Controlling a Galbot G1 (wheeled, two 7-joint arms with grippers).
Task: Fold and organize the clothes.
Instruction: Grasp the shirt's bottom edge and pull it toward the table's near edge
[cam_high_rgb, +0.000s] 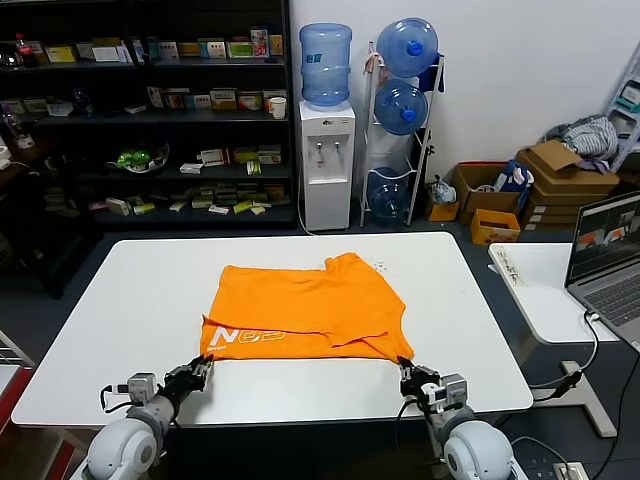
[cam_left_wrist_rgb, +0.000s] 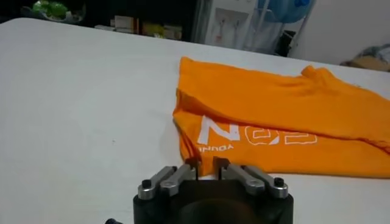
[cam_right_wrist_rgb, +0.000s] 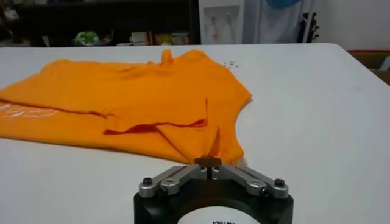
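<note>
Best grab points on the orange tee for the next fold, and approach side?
The two near corners of the orange T-shirt, probably: it lies flat, lettered strip folded up along the near edge, which runs along the robot's side. Come low from the near table edge. The left claw and right claw sit at those corners; the right looks shut on fabric.

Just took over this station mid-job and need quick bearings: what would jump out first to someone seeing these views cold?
The bright orange T-shirt lies partly folded mid-table, white lettering along its near left edge, on the white table. Both tools sit at the near corners: the left tool at the lettered corner with its fingers nearly closed and fabric between them, the right tool pinched on the shirt's near right corner. Behind the table, a water dispenser stands by dark shelves.
</note>
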